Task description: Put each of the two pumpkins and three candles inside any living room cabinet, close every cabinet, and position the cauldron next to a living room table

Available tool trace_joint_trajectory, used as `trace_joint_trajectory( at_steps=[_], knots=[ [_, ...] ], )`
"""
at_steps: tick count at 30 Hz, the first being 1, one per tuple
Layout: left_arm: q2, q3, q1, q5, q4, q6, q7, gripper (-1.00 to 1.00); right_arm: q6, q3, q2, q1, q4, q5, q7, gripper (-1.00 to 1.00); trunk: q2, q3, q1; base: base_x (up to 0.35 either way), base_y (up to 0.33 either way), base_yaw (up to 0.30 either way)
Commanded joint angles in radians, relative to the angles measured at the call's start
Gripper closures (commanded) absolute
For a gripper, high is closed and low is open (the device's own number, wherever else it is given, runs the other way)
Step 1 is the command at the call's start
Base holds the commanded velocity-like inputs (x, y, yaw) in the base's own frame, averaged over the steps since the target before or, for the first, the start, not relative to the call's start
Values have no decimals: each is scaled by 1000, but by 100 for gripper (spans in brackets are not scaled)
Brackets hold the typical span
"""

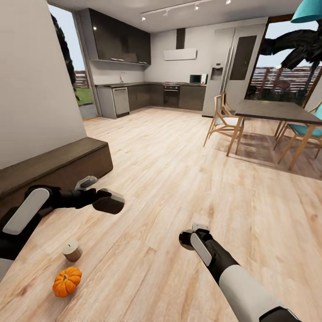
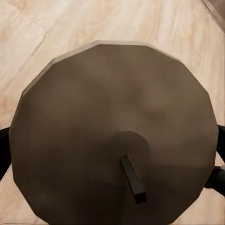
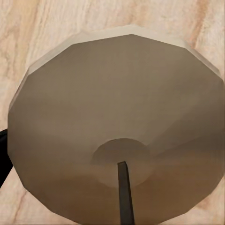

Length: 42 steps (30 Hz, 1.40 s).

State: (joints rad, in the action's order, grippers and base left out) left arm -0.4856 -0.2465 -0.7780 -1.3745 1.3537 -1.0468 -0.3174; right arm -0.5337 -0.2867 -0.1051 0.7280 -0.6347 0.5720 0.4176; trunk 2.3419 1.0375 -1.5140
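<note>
A beige-grey candle with a dark wick fills the left wrist view, and dark fingertips press its sides. My left gripper is shut on it, low over the floor near the cabinet, a long low dark brown unit along the left wall. The right wrist view shows another candle just as close, held by my right gripper, which is shut on it above the floor. A third candle stands on the floor at lower left, with an orange pumpkin just in front of it. The cauldron is out of view.
Light wood floor stretches ahead to a dark kitchen at the back. A dining table with wooden chairs stands at the right. A white wall rises above the cabinet.
</note>
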Motion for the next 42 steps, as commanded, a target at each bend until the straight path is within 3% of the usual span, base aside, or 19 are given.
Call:
trace_joint_trajectory(
  at_steps=[1,9,22,31,42],
  knots=[
    [-1,-2,-1,-14,1,0,-9,100,-2,-5,1,1,-2,9,10,100,0,1,0,-12,0,284],
    [-1,-2,-1,-14,0,0,-11,100,0,-55,2,1,-2,9,10,100,0,1,0,-3,0,284],
    [-1,-1,-1,-12,-1,0,-21,100,1,-66,1,1,-2,10,10,100,-91,-40,50,0,0,284],
    [-1,0,0,-13,54,0,-221,100,1,-66,0,1,-2,10,10,100,-154,-68,85,0,0,284],
    [-1,2,6,-14,77,0,-270,100,1,-68,-2,1,-2,11,10,100,-231,-103,127,0,0,284]
  ],
)
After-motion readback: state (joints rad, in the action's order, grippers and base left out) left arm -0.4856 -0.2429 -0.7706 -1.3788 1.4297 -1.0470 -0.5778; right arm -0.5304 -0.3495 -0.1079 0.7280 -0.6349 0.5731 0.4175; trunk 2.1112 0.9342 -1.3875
